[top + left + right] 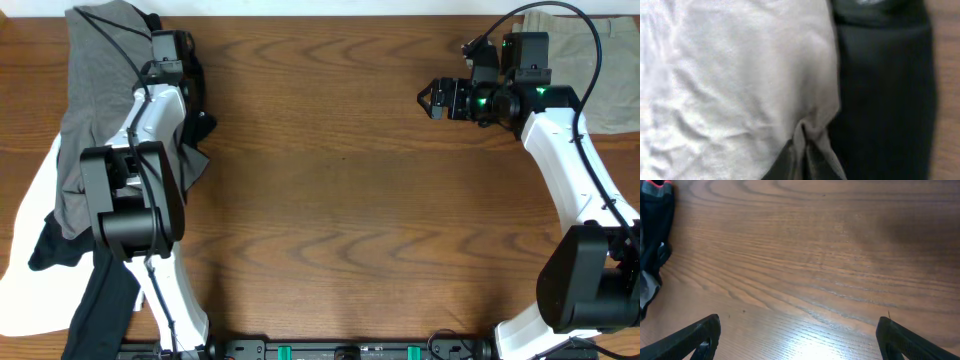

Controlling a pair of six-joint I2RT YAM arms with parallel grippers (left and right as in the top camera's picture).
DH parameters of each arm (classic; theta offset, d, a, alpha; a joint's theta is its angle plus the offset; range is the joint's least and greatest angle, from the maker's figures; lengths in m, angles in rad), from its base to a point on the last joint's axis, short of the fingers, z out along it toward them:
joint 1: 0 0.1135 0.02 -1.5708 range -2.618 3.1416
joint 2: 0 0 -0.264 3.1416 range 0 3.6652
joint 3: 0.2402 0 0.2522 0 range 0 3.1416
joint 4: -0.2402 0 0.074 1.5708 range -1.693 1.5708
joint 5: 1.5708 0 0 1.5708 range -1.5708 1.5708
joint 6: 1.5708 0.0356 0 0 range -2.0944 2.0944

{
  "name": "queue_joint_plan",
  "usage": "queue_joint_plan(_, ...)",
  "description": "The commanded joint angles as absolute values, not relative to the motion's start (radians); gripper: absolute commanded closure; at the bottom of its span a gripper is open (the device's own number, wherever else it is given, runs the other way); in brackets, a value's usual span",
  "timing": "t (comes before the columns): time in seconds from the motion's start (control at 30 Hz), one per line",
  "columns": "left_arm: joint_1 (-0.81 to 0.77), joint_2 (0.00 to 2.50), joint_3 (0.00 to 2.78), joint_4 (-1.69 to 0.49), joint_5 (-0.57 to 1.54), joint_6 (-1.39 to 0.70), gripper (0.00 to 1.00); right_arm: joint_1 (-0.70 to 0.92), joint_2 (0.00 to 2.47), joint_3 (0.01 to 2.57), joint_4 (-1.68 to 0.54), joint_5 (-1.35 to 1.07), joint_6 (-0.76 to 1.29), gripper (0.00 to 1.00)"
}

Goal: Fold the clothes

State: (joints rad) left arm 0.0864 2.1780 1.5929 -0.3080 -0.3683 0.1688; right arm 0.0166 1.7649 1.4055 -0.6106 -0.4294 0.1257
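Observation:
The clothes lie in two heaps. Grey shorts (pixel 95 90) lie spread beneath my left arm at the far left, with black pieces (pixel 60 250) below them. In the left wrist view my left gripper (pixel 801 159) is shut on a pinched fold of the grey shorts (pixel 740 75), beside black cloth (pixel 880 100). Beige shorts (pixel 610 70) lie at the back right corner. My right gripper (pixel 432 100) hovers open over bare wood, left of the beige shorts. Its fingers (pixel 695 340) stand wide apart with nothing between them. A black piece with a red band (pixel 652 210) shows at that view's upper left.
A white surface (pixel 25 240) lies under the left heap at the table's left edge. Brown wood tabletop (pixel 340 200) stretches between the two arms. The right arm's white link (pixel 565 170) runs along the right side.

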Motion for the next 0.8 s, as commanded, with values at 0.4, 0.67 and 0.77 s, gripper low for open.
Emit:
queue_joint_plan(0.4, 0.020, 1.898, 1.599, -0.358, -0.453, 0.126, 0.94, 0.021, 1.747, 1.425, -0.610, -0.419, 0.134, 0.02)
queue_joint_plan(0.67, -0.162, 1.679, 1.599, -0.466, -0.357, 0.126, 0.94, 0.012, 1.747, 1.425, -0.604, -0.419, 0.134, 0.02)
queue_joint_plan(0.77, -0.231, 1.656, 1.599, -0.531, -0.325, 0.120, 0.94, -0.001, 1.747, 1.425, -0.598, -0.419, 0.134, 0.02)
